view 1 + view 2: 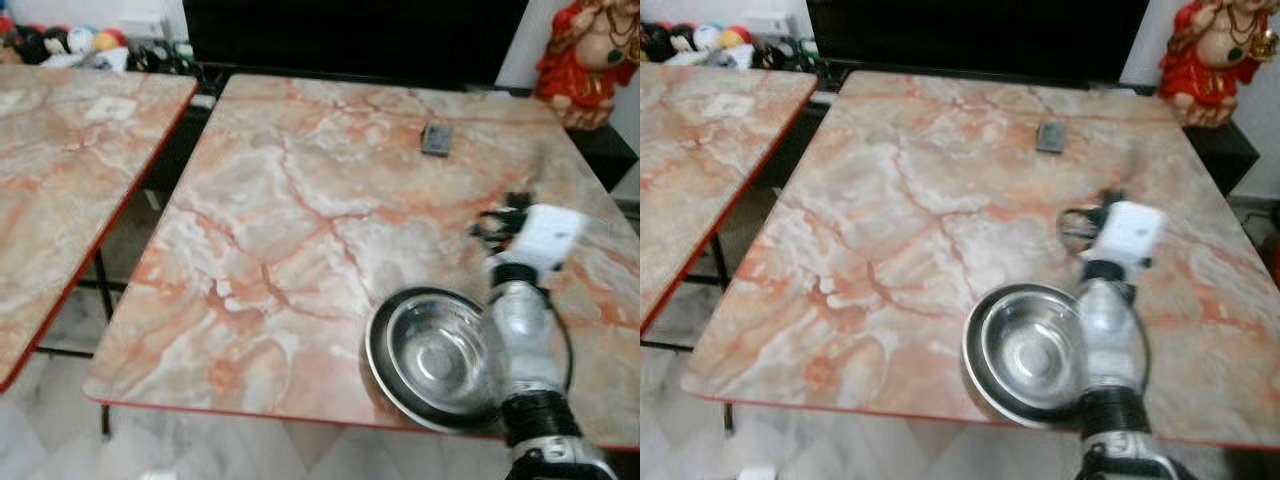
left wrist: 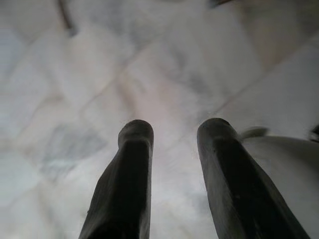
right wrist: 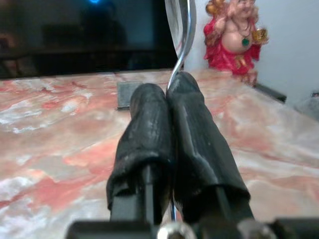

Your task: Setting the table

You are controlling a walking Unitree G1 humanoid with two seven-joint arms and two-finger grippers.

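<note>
Standing near the front edge of the marble-patterned table [image 1: 300,200], a steel bowl [image 1: 437,352] is seen nested on a dark-rimmed plate [image 1: 376,345], just left of the robot's right arm. A thin shiny utensil [image 3: 183,37], its handle curving upward, is pinched between the closed fingers [image 3: 149,129] of the right gripper [image 3: 168,92], which is held above the tabletop beyond the bowl; what kind of utensil it is cannot be told. A small dark flat object [image 1: 436,138] is seen lying farther back on the table. The left gripper [image 2: 172,130] is held with its fingers apart and empty, pointed at pale floor tiles [image 2: 75,99]. A second marble table [image 1: 70,170] is placed to the left, and a red figurine [image 1: 585,55] is set at the far right corner.
</note>
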